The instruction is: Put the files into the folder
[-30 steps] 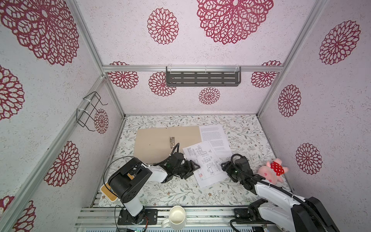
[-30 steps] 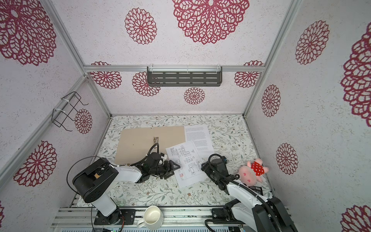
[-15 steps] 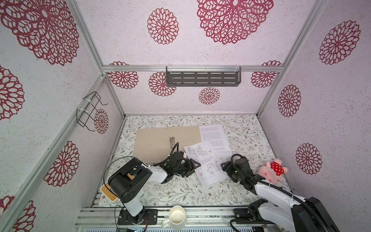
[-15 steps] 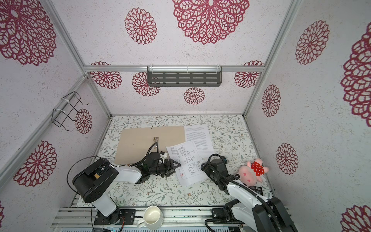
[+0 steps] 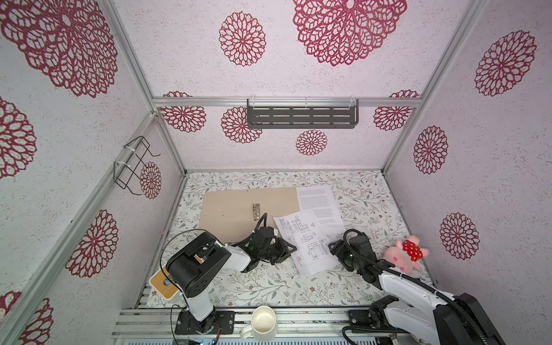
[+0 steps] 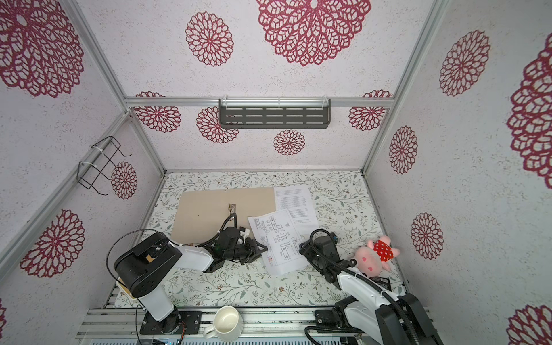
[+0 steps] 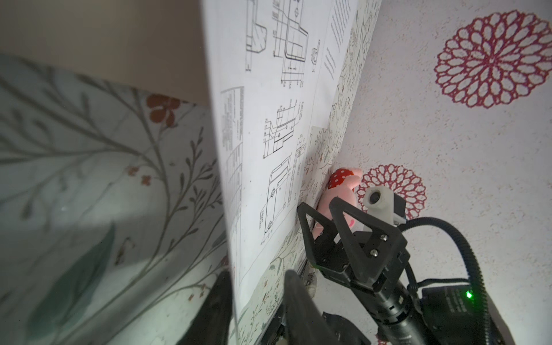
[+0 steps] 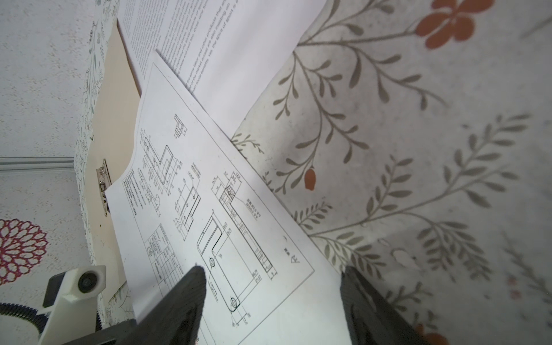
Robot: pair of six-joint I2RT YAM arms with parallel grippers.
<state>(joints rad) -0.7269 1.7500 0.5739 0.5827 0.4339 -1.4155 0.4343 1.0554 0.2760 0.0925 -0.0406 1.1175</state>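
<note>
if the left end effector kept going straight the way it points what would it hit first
The drawing sheet: its edge sits between the fingers of the left end effector. Farther along that line stands the right end effector, though depth is unclear.

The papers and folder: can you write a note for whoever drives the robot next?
The left pincer straddles an edge of the drawing sheet; grip unclear.
The right pincer is open and empty at that sheet's opposite edge.
The folder lies open flat, with the text sheet beside its right edge and the drawing sheet overlapping both.
Done: nothing filed.
Left: move both sheets onto the folder.
</note>
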